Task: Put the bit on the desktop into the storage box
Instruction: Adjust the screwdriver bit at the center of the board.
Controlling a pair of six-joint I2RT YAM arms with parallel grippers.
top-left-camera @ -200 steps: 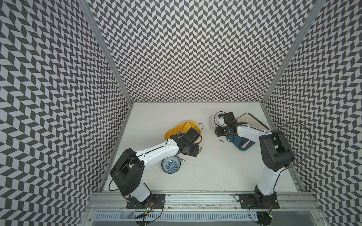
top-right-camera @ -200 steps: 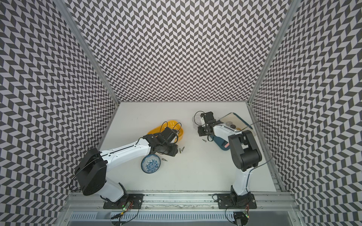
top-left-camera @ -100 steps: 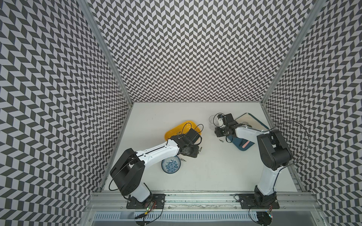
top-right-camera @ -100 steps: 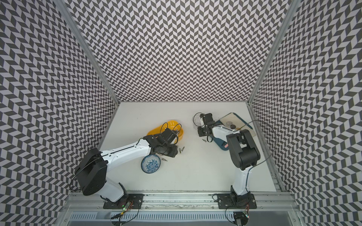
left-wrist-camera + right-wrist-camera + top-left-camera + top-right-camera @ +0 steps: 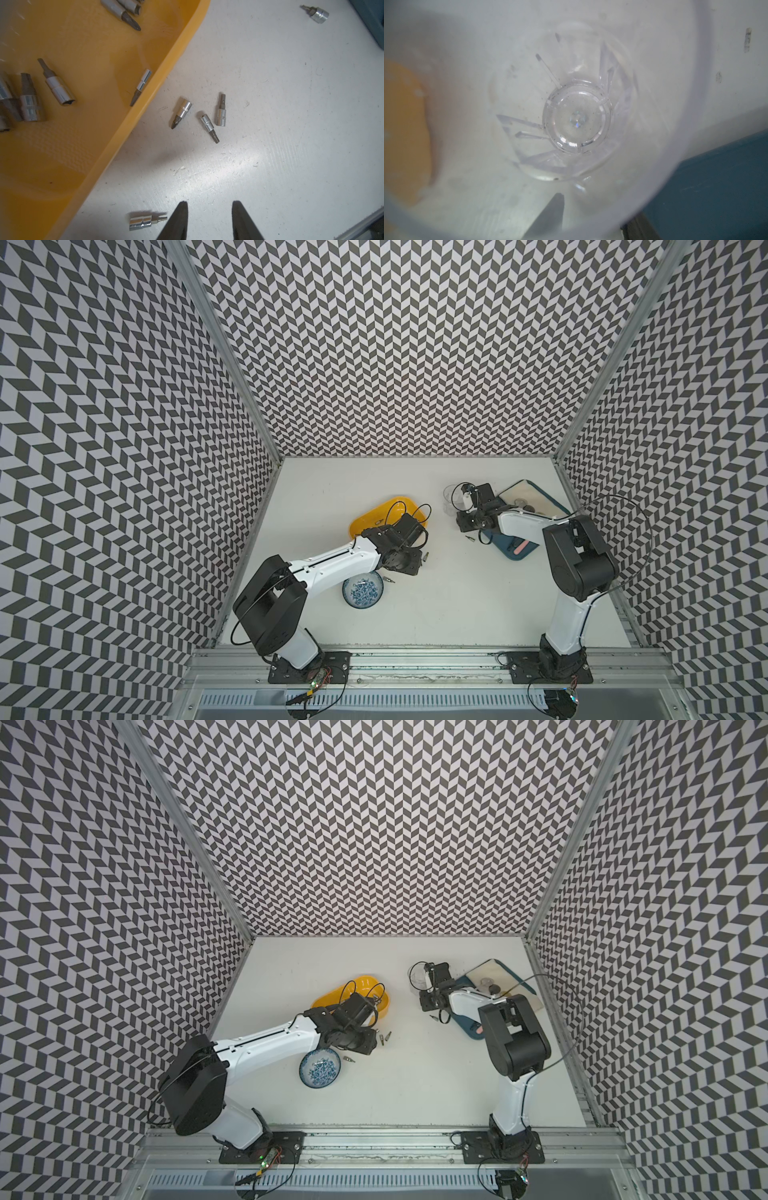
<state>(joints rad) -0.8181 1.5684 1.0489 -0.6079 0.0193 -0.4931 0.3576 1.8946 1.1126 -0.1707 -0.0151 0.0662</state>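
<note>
Parted and empty, the left gripper (image 5: 209, 207) hangs low over the desktop (image 5: 280, 166), its two dark, tapered fingertips (image 5: 182, 209) touching nothing. Chrome bits (image 5: 208, 126), short polished socket bodies ending in dull grey tips, lie on this scuffed matte white surface: three in a loose cluster near the rounded rim of the storage box (image 5: 124, 137), one just beside a fingertip, one well apart. That box, a smooth yellow plastic tub, holds several more. The right gripper (image 5: 596, 209) is at a clear faceted plastic cup (image 5: 577, 122); one finger shows hazily through its wall, another sits just outside the rim, and whether they pinch it I cannot tell. In both top views a round blue-and-white patterned bowl (image 5: 353, 601) (image 5: 307, 1077) sits beside the left arm.
</note>
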